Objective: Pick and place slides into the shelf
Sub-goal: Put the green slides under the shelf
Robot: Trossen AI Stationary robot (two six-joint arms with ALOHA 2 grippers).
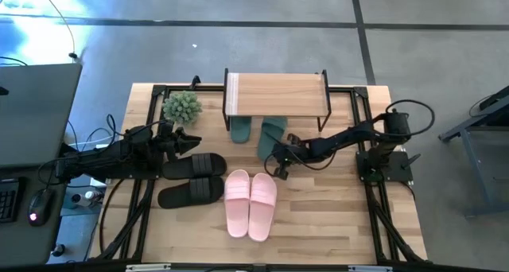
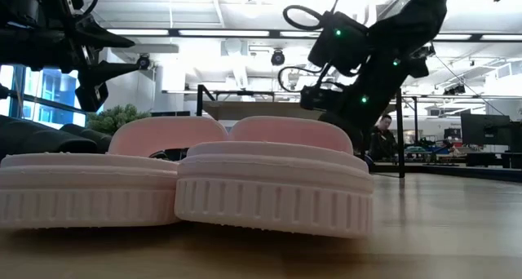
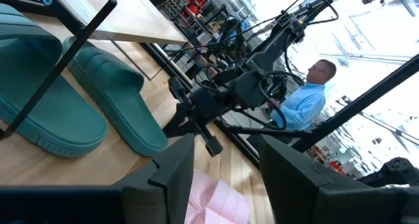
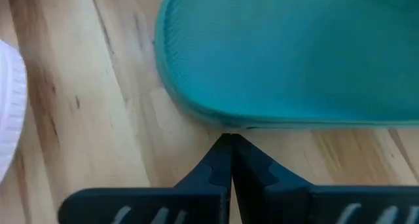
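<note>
The shelf stands at the table's far middle. Two dark green slides lie toes-in under it: the left one and the right one, which is slanted with its near end sticking out. My right gripper is shut, slanting down at that near end. Two black slides lie at the left and two pink slides near the front middle, soles flat on the table. My left gripper hovers open and level beside the black slides, holding nothing. My right gripper's shut fingertips meet the side edge of the right green slide's sole, close to its rounded near end. The fingers come slanting down from the table's right-near side. The slide lies flat on the table, its front part under the shelf.
A small potted plant stands left of the shelf. Black frame rails run along the table's edges. A person in a blue shirt sits beyond the table. Bare wood lies at the front right.
</note>
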